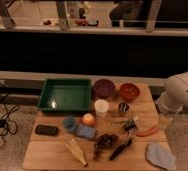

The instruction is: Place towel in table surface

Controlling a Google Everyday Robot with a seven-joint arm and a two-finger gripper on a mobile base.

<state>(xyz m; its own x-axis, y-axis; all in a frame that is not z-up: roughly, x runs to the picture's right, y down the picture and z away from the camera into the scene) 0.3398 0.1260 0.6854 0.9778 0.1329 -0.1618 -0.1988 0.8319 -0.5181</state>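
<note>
The towel [161,155], a pale grey-blue cloth, lies flat on the front right corner of the table surface [46,151], a light wooden plank top. My white arm [183,91] reaches in from the right edge. My gripper [164,121] hangs below it at the table's right side, above and behind the towel and apart from it. It is open and holds nothing.
A green tray [64,95] sits at the back left, with a purple bowl [103,87] and an orange bowl [129,91] to its right. A white cup [101,107], an orange fruit [89,119], a blue block [85,131], grapes [104,141] and utensils crowd the middle.
</note>
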